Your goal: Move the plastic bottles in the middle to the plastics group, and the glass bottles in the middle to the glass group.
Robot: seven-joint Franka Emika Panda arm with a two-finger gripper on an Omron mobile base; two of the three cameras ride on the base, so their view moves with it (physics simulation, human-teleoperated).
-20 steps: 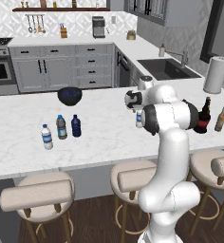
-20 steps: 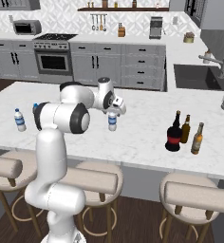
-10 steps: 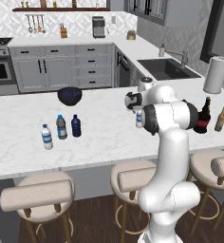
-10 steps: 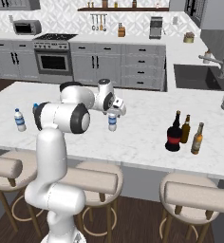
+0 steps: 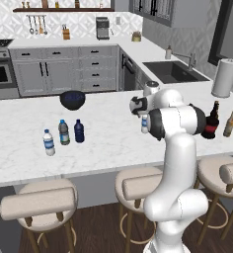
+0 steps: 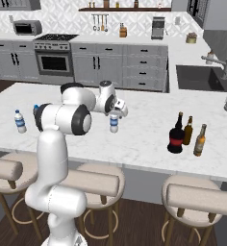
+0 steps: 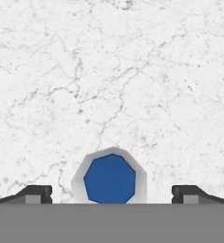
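We've got the hand (image 7: 112,194) with fingers spread wide, gripping nothing, directly above the clear plastic bottle (image 6: 114,123). Its blue faceted cap (image 7: 109,179) sits centred between the dark fingertips (image 7: 34,193). Veined white marble bench (image 7: 133,71) under it. Squat red-labelled glass bottle (image 6: 175,139) stands near the slim brown ones (image 6: 188,130).

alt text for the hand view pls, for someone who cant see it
Looking straight down at a white marble counter, a small clear bottle seen from above shows its round blue top near the bottom of the picture. The open gripper hangs over it, one dark fingertip on each side, neither touching the bottle.
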